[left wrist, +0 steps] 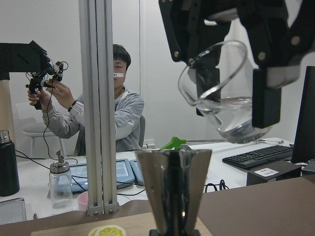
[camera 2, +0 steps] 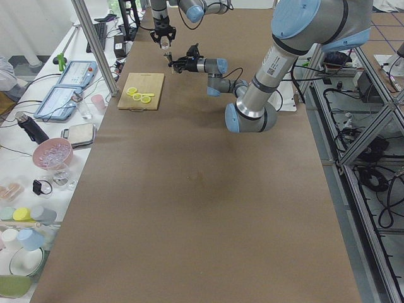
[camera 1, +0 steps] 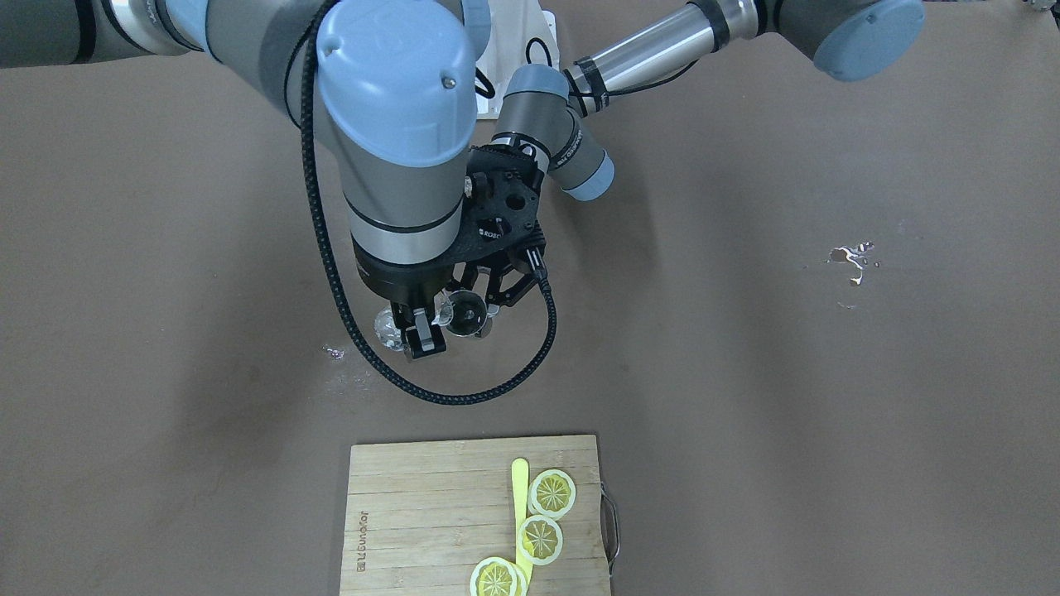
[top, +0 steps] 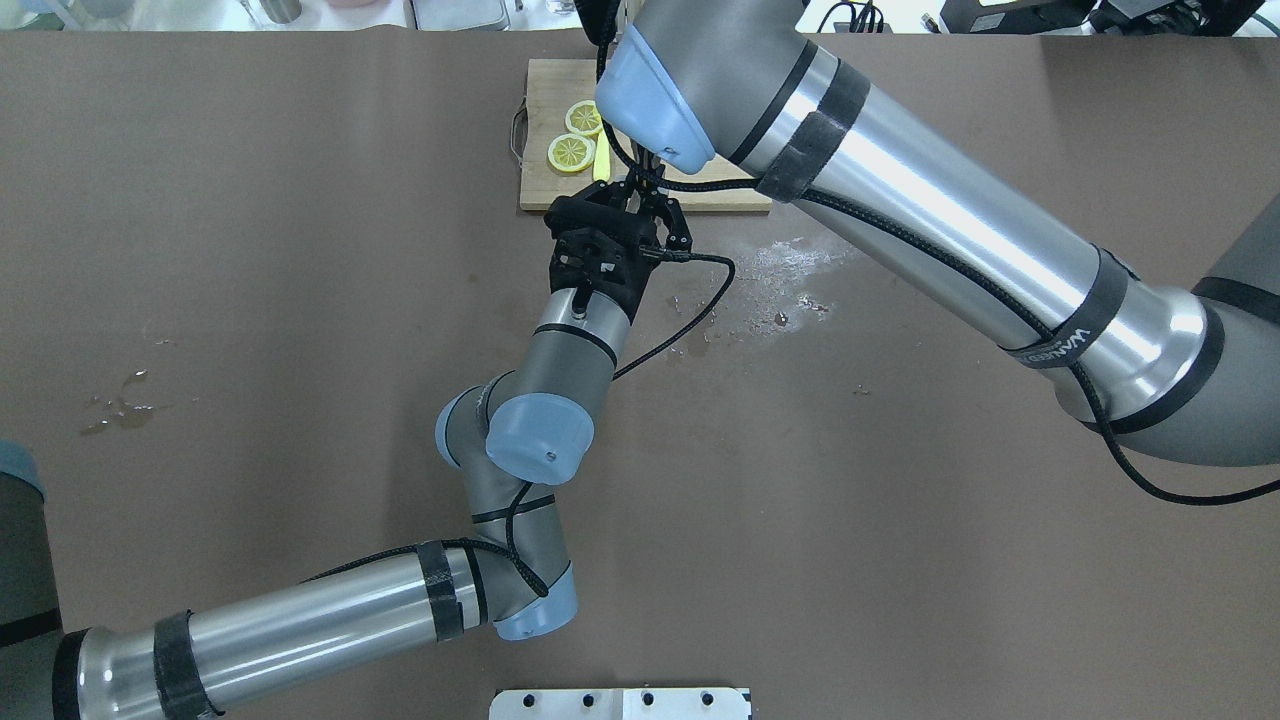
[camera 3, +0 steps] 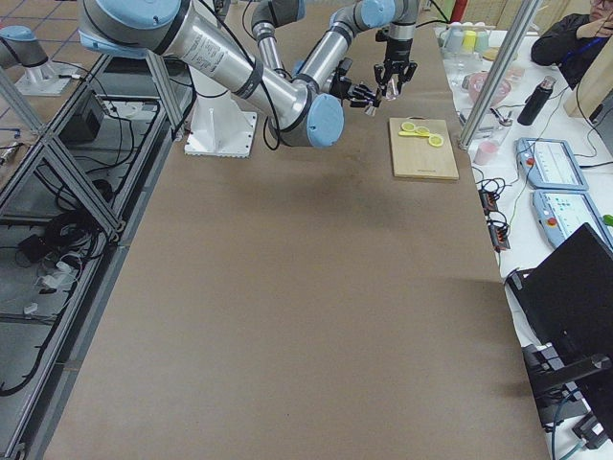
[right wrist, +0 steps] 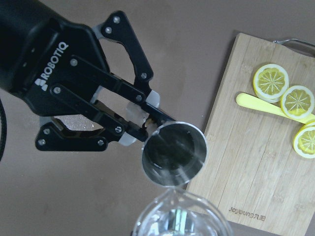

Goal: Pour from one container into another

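At the centre of the front-facing view, above a wooden cutting board with lemon slices, the two arms meet over the brown table. The left gripper reaches in level, its two fingers closed around the narrow waist of a metal cup held upright in the air, just off the board's near edge. The right gripper comes down from above with its fingers clamped on either side of a clear glass. The glass is tipped, its rim leaning toward the cup's mouth and slightly higher than it. In the left wrist view water sits in the lower side of the glass, so the pour looks underway but unfinished. Emptying the glass into the cup and righting it remains. The overhead view shows wet patches on the table just to the right of the grippers. From the right wrist view a pale streak crosses the cup's rim, but I cannot tell if it is a falling stream or a reflection. How full the cup is cannot be judged from its dark inside. That view cuts the glass off at its bottom edge. Overhead, the right arm hides its own gripper and the glass, and both side views show the grippers too small to read.
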Robot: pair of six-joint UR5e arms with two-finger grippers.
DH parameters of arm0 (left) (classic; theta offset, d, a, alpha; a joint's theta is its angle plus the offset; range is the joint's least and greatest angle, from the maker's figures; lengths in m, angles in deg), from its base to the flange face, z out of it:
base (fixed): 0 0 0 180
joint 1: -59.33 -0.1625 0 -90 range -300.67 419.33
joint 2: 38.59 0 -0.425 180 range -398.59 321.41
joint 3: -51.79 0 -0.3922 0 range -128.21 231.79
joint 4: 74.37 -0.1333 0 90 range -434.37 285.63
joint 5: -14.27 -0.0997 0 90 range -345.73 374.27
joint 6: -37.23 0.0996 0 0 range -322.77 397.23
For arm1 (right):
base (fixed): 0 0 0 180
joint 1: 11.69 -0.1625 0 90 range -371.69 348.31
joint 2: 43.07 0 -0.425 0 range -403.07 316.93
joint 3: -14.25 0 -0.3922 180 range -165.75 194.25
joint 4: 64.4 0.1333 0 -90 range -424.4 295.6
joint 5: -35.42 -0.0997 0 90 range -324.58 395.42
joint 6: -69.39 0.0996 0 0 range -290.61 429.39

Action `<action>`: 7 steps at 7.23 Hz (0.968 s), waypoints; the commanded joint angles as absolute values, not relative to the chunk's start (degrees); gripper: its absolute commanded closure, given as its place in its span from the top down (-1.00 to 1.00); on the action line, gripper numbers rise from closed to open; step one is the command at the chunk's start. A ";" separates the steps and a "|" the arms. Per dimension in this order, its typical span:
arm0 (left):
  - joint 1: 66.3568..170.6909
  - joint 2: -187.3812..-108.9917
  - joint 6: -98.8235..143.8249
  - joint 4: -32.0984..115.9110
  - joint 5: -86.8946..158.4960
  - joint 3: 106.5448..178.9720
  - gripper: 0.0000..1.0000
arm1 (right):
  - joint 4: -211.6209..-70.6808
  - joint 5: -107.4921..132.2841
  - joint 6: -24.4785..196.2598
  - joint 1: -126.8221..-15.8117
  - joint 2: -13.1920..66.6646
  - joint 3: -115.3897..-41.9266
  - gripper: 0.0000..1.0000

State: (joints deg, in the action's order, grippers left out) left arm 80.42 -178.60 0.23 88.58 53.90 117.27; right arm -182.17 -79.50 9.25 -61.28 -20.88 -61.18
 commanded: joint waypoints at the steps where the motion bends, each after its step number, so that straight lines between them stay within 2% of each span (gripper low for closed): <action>1: 80.42 -178.60 0.23 88.58 53.99 117.27 -1.00 | -185.76 -75.78 6.83 -60.29 -22.58 -59.67 -1.00; 7: 80.42 -178.60 0.84 88.58 54.08 117.27 -1.00 | -187.89 -71.82 3.57 -59.50 -26.45 -53.97 -1.00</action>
State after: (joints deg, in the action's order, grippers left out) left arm 80.42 -178.60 0.42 88.57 54.08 117.27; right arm -187.80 -72.83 4.18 -59.74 -25.51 -55.58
